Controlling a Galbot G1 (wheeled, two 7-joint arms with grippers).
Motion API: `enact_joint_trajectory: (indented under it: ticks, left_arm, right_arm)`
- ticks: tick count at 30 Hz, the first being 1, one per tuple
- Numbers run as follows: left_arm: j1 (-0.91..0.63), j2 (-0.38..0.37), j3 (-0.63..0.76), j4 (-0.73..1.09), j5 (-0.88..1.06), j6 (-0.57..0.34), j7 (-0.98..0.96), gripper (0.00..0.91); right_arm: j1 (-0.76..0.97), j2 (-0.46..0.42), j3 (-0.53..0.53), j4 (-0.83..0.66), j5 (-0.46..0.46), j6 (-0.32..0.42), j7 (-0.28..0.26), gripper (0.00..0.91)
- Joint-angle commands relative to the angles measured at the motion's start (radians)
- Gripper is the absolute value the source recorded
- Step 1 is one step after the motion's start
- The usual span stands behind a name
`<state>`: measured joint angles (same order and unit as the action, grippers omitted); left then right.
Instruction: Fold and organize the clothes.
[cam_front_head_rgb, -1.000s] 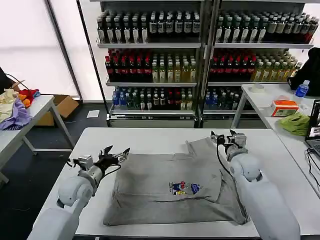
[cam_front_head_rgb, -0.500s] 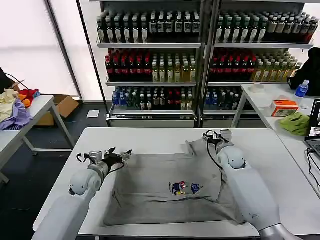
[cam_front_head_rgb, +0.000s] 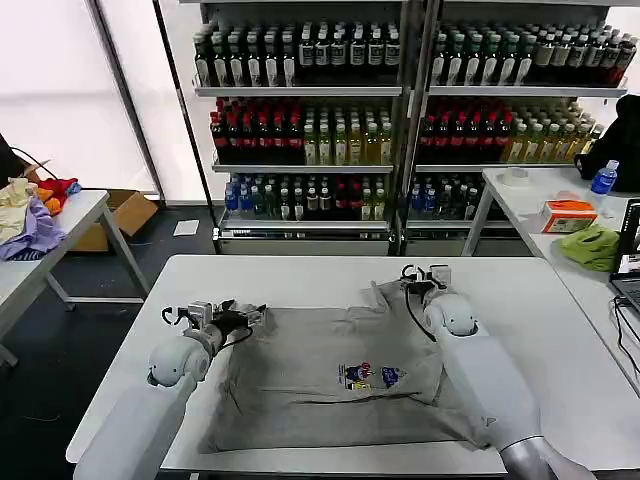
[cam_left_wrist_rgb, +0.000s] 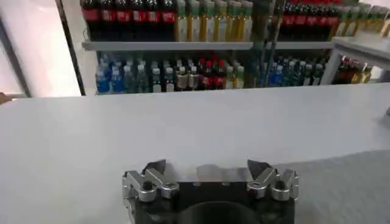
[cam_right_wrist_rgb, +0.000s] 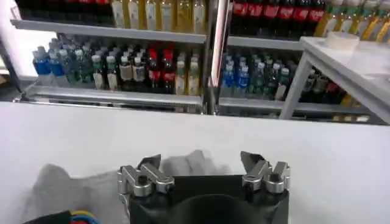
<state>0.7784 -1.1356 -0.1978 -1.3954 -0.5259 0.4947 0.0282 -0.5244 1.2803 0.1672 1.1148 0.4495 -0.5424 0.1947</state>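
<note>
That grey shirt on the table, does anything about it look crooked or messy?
Yes. The grey shirt is not lying flat: its far right part by the right gripper is bunched and folded over, and its near edge runs askew. The left gripper is at the shirt's far left corner. Both grippers are open, neither holding cloth.

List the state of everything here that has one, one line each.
Grey shirt: spread flat on the white table, print up, right sleeve folded inward, not yet folded up.
Left gripper: open, at the shirt's far left corner.
Right gripper: open, at the shirt's far right edge.
</note>
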Motion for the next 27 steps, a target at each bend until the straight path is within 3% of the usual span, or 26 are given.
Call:
enact_joint_trajectory:
  ticks: [1,2,3,4,5,6,17,27]
  left_arm:
    - [-0.013,-0.009,0.013,0.031,0.01,0.004,0.001,0.786]
    - [-0.013,-0.01,0.013,0.033,0.011,0.005,0.001,0.524]
    - [-0.013,-0.011,0.014,0.035,0.011,0.007,0.001,0.524]
    - [-0.012,-0.012,0.014,0.035,0.01,0.008,0.002,0.05]
    - [-0.007,-0.011,0.016,0.033,0.01,0.01,0.001,0.04]
    - [-0.004,-0.01,0.018,0.029,0.009,0.011,0.002,0.01]
    - [0.06,0.017,0.008,-0.045,0.004,0.024,0.02,0.01]
    - [0.104,-0.011,-0.02,-0.06,0.024,0.008,0.032,0.01]
  right_arm:
    - [-0.01,0.017,0.0,-0.028,-0.006,-0.001,-0.002,0.877]
    - [-0.014,0.018,0.001,-0.026,-0.007,0.0,-0.001,0.746]
    - [-0.018,0.02,0.003,-0.023,-0.007,0.0,0.0,0.635]
    - [-0.02,0.02,0.003,-0.02,-0.007,0.0,0.0,0.262]
    - [-0.026,0.02,0.004,-0.013,-0.007,0.0,0.001,0.262]
    - [-0.03,0.019,0.005,-0.007,-0.007,0.0,0.002,0.0]
    - [-0.058,0.0,0.009,0.033,0.005,-0.007,0.018,0.0]
    - [-0.068,0.006,0.02,0.061,0.015,-0.015,0.035,0.0]
